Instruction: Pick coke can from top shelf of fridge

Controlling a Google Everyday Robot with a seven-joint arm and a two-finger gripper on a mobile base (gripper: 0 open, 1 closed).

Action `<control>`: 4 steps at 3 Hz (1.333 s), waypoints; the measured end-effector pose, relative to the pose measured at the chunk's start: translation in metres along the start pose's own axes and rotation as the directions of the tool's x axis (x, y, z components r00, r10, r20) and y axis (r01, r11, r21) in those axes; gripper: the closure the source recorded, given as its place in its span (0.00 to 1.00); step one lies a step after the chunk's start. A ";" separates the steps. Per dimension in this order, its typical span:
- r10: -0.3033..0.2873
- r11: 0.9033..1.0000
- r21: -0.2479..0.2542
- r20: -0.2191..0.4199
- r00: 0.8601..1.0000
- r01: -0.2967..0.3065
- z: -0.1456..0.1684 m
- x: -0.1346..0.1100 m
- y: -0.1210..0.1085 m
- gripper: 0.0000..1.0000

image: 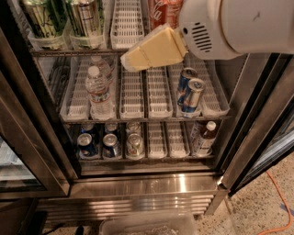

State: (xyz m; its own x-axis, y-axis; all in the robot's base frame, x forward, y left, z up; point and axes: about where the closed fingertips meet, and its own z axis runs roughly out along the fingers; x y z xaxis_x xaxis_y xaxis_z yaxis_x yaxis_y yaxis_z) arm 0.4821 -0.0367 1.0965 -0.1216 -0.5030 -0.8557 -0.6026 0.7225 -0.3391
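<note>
The red coke can (164, 11) stands on the top shelf (126, 28) of the fridge (147, 184), in a white lane tray right of the middle, with its upper part cut off by the frame's top edge. My gripper (149, 51), a pale yellow wedge on a large white arm housing (229, 27), hovers in front of the shelf's front edge. It is just below and slightly left of the can and is not touching it. The housing hides the shelf's right end.
Tall green-and-silver cans (42, 18) fill the top shelf's left lanes. Water bottles (98, 89) and blue-silver cans (190, 92) stand on the middle shelf. Small cans (108, 144) and a dark bottle (205, 136) are on the lower shelf. A dark door frame (257, 137) stands at the right, and an orange cable (281, 198) lies on the floor.
</note>
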 end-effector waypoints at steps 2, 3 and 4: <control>-0.007 1.000 0.020 0.016 1.000 0.007 -0.005 -0.008 0.002 0.00; -0.007 1.000 0.020 0.016 1.000 0.007 -0.005 -0.008 0.002 0.00; 0.015 0.997 0.076 0.065 0.998 -0.020 -0.001 -0.010 -0.017 0.00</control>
State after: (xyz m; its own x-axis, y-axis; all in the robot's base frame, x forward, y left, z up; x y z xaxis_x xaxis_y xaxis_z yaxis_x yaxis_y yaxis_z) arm 0.4928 -0.0447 1.1108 -0.0793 -0.4600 -0.8844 -0.5381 0.7666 -0.3505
